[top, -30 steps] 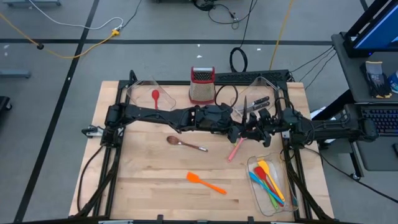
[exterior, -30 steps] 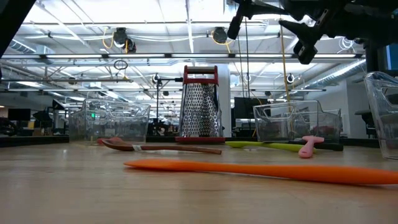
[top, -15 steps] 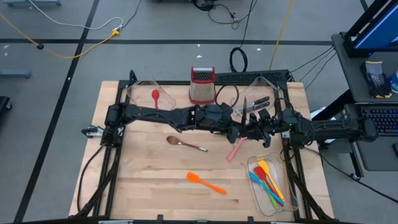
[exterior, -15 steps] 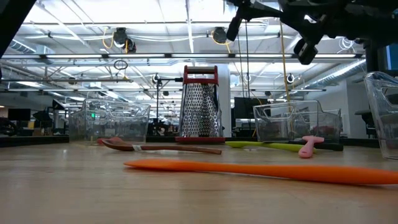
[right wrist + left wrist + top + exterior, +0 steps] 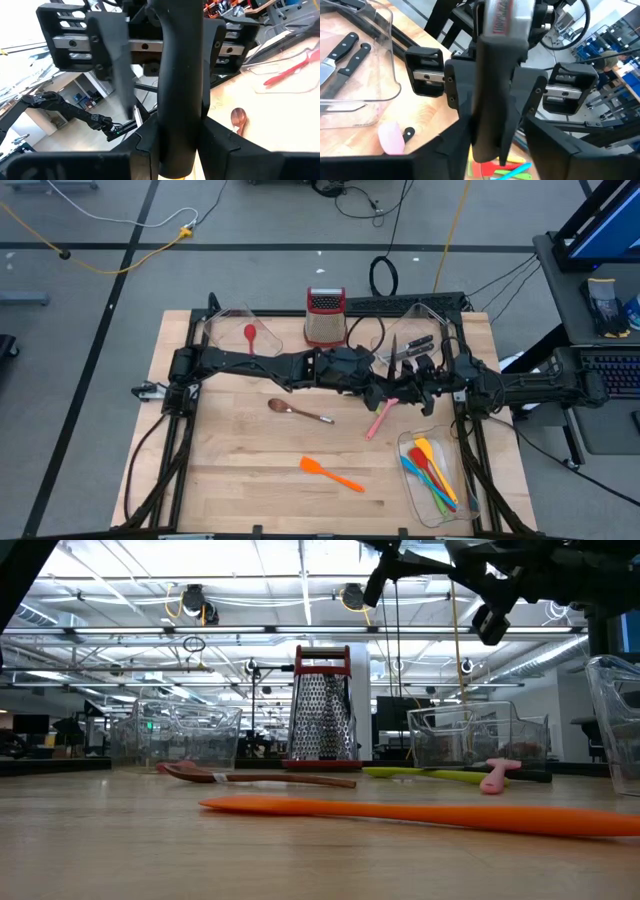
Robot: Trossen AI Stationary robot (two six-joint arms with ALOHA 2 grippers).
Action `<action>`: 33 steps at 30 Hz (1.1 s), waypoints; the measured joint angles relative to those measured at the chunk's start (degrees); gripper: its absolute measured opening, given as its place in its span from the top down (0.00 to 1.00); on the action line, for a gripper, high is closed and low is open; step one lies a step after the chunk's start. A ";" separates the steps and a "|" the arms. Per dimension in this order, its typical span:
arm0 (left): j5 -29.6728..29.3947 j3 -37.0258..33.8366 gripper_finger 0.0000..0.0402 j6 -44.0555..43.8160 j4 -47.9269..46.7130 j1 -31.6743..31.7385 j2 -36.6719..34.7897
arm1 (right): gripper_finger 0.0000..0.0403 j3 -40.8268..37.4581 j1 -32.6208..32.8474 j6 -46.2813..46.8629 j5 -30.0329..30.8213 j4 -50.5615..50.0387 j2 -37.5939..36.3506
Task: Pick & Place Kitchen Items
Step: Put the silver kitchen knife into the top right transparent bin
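The upper-left clear bin (image 5: 240, 330) holds a red spoon (image 5: 250, 336); the upper-right bin (image 5: 425, 325) holds black-handled knives (image 5: 408, 346); the lower-right bin (image 5: 432, 476) holds coloured spatulas (image 5: 433, 470). At centre, the left end effector (image 5: 392, 392) and right end effector (image 5: 415, 390) meet on a black handle (image 5: 180, 85), the right's fingers clamped on it; the left's grip cannot be told. Its other end is a knife blade, pointing up. A wooden spoon (image 5: 297, 411), pink spatula (image 5: 379, 419) and orange spatula (image 5: 331, 473) lie on the worktop (image 5: 240, 470).

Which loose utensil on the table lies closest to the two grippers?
The pink spatula, directly below the meeting grippers; the brown spoon and orange spatula lie farther off.
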 joint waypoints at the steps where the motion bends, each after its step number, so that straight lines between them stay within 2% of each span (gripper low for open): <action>1: 0.17 0.02 0.51 0.18 -0.27 -0.02 -0.02 | 0.79 -0.01 0.00 -0.02 0.17 -0.16 0.02; 5: 5.11 0.02 0.40 2.89 -2.34 0.89 -0.79 | 0.79 -0.01 -0.44 -0.61 0.67 -0.31 0.02; 7: 5.75 0.04 0.38 3.35 -5.44 1.25 -1.88 | 0.79 -0.01 -1.30 -0.72 1.81 -0.32 0.00; 16: -6.25 0.09 0.41 12.42 -23.40 1.44 -10.23 | 0.79 -0.01 -7.55 -1.98 1.41 -0.43 0.00; 20: -11.26 0.04 0.44 15.63 -31.88 1.36 -12.25 | 0.79 -0.01 -11.54 -6.03 0.87 -0.50 0.00; 23: -12.20 0.04 0.46 16.03 -34.95 1.79 -12.78 | 0.79 0.14 -14.84 -10.25 0.82 -0.83 -0.02; 26: -11.76 0.03 0.47 17.52 -36.02 2.41 -12.83 | 0.79 3.07 -18.33 -13.45 0.62 -8.15 0.01; 33: -11.00 -3.91 0.48 17.99 -35.01 4.90 -13.14 | 0.79 16.36 -25.03 -26.32 0.86 -35.81 1.09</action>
